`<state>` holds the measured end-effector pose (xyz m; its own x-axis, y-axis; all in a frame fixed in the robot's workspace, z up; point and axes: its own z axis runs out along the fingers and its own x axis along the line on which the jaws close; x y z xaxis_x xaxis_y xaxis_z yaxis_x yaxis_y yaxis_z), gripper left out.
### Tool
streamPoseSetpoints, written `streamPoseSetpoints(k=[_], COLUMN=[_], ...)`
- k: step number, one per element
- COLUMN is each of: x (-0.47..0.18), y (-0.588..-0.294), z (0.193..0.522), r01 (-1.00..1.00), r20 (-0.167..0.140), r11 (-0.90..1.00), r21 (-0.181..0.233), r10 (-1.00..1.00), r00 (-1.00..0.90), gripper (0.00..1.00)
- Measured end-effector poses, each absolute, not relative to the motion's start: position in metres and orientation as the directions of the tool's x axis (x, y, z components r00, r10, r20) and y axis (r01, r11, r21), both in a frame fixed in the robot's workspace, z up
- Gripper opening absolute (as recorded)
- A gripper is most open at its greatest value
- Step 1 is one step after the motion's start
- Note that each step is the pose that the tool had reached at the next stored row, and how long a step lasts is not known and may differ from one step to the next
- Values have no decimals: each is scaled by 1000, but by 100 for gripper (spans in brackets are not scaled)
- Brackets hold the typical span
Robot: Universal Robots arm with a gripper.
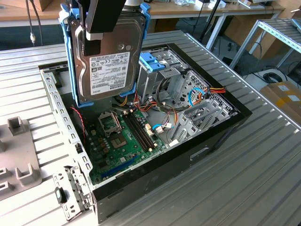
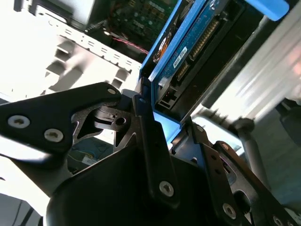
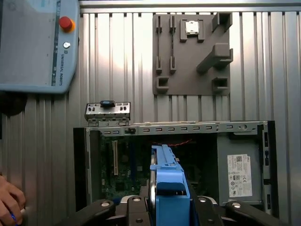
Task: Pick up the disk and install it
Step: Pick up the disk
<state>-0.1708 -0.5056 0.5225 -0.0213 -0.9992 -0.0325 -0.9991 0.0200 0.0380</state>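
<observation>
Disk (image 1: 110,61) up in air, standing on edge, over open computer case (image 1: 188,160). Gripper (image 2: 166,121) squeezing disk on both sides.

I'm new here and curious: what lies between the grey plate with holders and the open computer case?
In the first wrist view, just bare ribbed table separates plate and case; a small metal bracket sits aside.
</observation>
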Motion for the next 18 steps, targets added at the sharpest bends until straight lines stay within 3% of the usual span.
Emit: streamPoseSetpoints(k=[3,4,9,14,18], x=[-171,-171,-170,-168,-166], y=[-509,-510,-511,-511,-511], z=[523,522,522,522,522], r01=[-999,-999,-999,-999,-999], r20=[-85,-87,-83,-53,-48], r11=[18,18,18,19,19], r21=[39,39,39,39,39], r10=[-996,-996,-996,-998,-999], r00=[-21,-21,-21,-21,-21], gripper=[37,37,37,37,37])
